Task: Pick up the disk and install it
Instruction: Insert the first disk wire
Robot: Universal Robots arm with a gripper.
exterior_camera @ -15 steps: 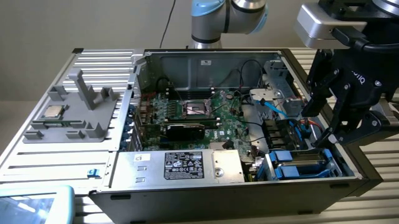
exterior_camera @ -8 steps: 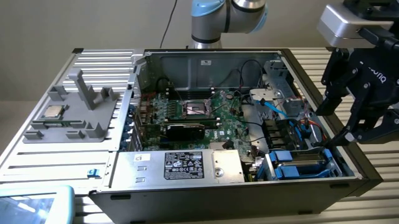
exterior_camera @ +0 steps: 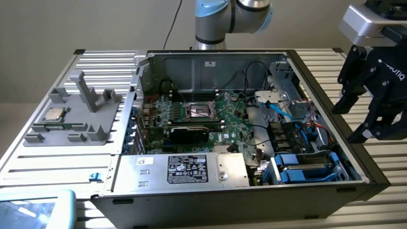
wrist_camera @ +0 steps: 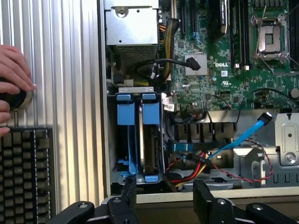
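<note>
I'm working over a pale, ribbed metal bench, slats lying side by side. A plain beige wall is closing off the back, and a dark cable is hanging down it. Soft, even light is falling and throwing only faint shadows.

- Robot arm: cut off by the exterior view's top edge.
- Gripper: its body runs out past the exterior view's top and right edges.
- Hand: cut off at the picture's edge.
- Round dark object: mostly covered by the hand, so what it is cannot be told.
- Disk: stands edge-on in the drive cage, its broad faces hidden.
- Power supply label: print too small to read.
- Blue-rimmed panel: cut off by the corner and cannot be identified.
</note>
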